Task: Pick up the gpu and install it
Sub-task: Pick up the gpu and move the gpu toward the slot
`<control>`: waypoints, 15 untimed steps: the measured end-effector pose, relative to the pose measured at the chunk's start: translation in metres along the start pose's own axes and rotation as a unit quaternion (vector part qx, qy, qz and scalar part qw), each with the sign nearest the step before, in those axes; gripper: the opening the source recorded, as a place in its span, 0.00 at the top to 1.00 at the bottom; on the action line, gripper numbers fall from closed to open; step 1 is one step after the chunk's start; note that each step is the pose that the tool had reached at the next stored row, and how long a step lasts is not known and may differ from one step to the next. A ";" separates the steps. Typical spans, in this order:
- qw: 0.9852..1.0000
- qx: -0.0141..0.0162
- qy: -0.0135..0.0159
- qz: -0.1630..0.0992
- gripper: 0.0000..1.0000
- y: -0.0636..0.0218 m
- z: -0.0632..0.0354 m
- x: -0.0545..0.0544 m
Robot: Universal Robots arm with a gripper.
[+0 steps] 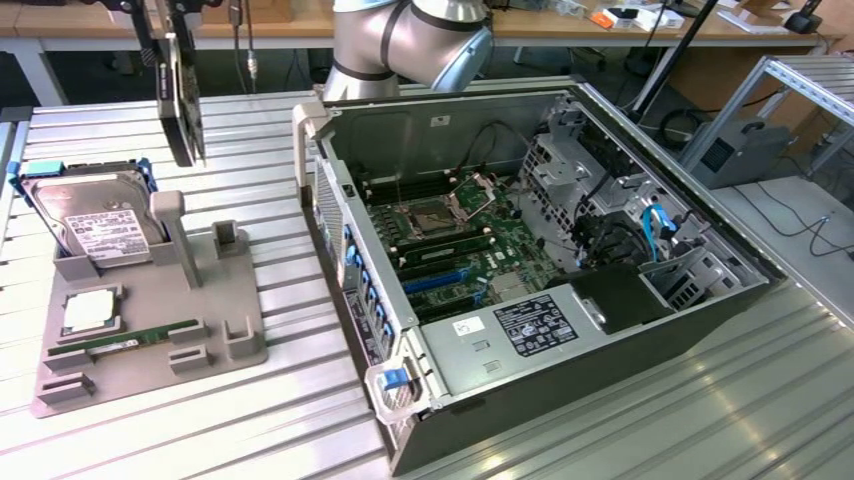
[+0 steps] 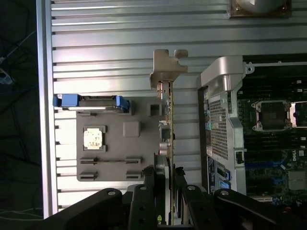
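Note:
The gpu (image 1: 182, 108) is a thin dark card hanging edge-down in the air, above the slatted table behind the grey holder tray (image 1: 220, 335). My gripper (image 1: 178, 30) is shut on its upper end. In the wrist view the gpu (image 2: 169, 120) appears edge-on between my black fingers (image 2: 149, 191), its silver end bracket (image 2: 167, 67) pointing away from me; my gripper (image 2: 165, 191) clamps it from both faces. The card is lifted clear of the tray and sits to the exterior view's left of the open computer case (image 1: 347, 250).
The tray holds a silver hard drive (image 1: 100, 225) in a blue frame, a processor chip (image 1: 91, 310) and a green memory stick (image 1: 127, 340). Inside the case the motherboard (image 1: 447, 250) lies exposed with blue slots (image 1: 438, 281). The robot's base (image 1: 400, 45) stands behind the case.

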State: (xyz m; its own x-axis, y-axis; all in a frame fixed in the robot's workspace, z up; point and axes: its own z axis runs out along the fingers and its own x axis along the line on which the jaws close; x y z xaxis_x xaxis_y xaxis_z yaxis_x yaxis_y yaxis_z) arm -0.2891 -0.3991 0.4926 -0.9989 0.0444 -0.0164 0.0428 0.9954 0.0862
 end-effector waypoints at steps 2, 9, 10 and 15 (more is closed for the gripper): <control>1.000 0.001 0.014 0.001 0.73 0.0000 0.0003 0.000; 0.999 0.024 0.033 0.003 0.73 0.0000 0.0008 -0.003; 0.999 0.024 0.033 0.003 0.73 0.0000 0.0008 -0.005; 0.999 0.024 0.033 0.003 0.73 0.0005 0.0019 -0.021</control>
State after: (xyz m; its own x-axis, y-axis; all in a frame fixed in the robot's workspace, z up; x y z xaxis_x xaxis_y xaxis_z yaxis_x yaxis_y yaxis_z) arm -0.2684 -0.3994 0.4911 -0.9976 0.0470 0.0504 0.0490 0.9981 0.0383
